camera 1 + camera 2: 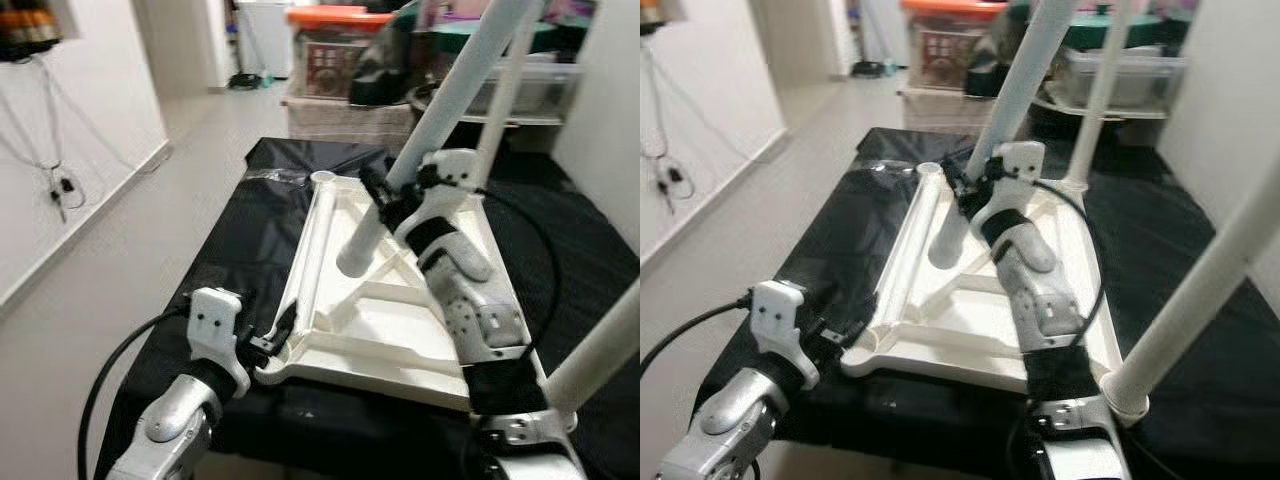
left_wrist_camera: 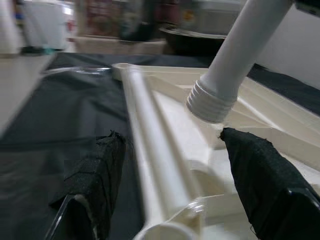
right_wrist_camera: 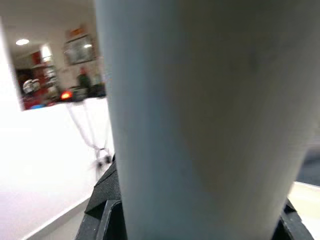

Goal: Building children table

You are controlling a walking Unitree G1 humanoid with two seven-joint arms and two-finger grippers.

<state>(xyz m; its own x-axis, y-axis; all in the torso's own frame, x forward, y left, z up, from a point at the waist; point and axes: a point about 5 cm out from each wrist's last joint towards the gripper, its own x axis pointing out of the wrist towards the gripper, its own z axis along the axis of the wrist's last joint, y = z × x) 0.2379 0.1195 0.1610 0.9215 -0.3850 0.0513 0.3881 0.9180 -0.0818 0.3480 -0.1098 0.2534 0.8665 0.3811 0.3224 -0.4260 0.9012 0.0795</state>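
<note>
Tabletop [image 1: 390, 330], white plastic, lies upside down on the black-covered desk [image 1: 230, 260], so its corner sockets face up. 2 legs already stand in sockets at about 1 and 5 o'clock. The right gripper [image 1: 392, 203] has its jaws closed around a third leg [image 1: 440, 120], holding it tilted with the threaded end over the tabletop, probably to guide it to a free socket. At 7 o'clock, the left gripper [image 2: 170, 170] has its jaws open above the tabletop's rim, likely to steady it.

Right gripper [image 1: 962, 188] clamps tilted table leg [image 1: 1015, 85]; tabletop [image 1: 940, 320] lies inverted.
</note>
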